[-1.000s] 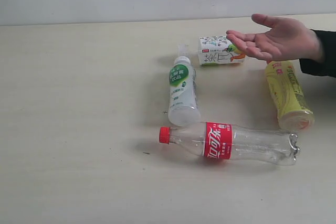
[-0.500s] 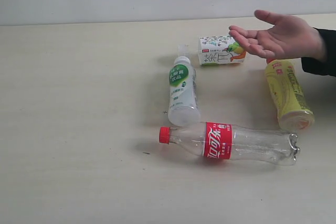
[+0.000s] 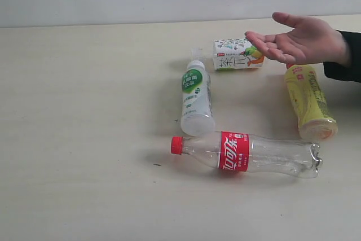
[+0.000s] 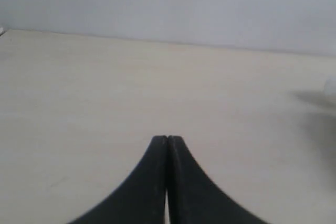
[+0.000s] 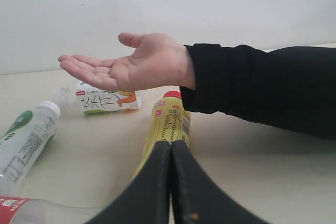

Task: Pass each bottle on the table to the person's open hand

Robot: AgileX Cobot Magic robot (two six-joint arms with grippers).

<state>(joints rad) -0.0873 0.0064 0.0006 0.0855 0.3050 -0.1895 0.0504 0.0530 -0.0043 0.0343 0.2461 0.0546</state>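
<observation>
Currently 4 bottles (image 3: 234,152) lie untouched on table (image 3: 84,139); hand (image 3: 299,40) held palm-up to receive; left gripper (image 4: 167,145), right gripper (image 5: 171,150) both pinched together, empty.

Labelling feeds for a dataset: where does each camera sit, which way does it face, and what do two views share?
Exterior view: raised, looking down across the table at four lying bottles and a person's open hand; no robot part shows.
Left wrist view: low over the table, facing the wall; shut left gripper shows.
Right wrist view: low, facing the hand and yellow bottle; shut right gripper shows.
Shared: exterior and right wrist views both show hand and yellow bottle.
</observation>
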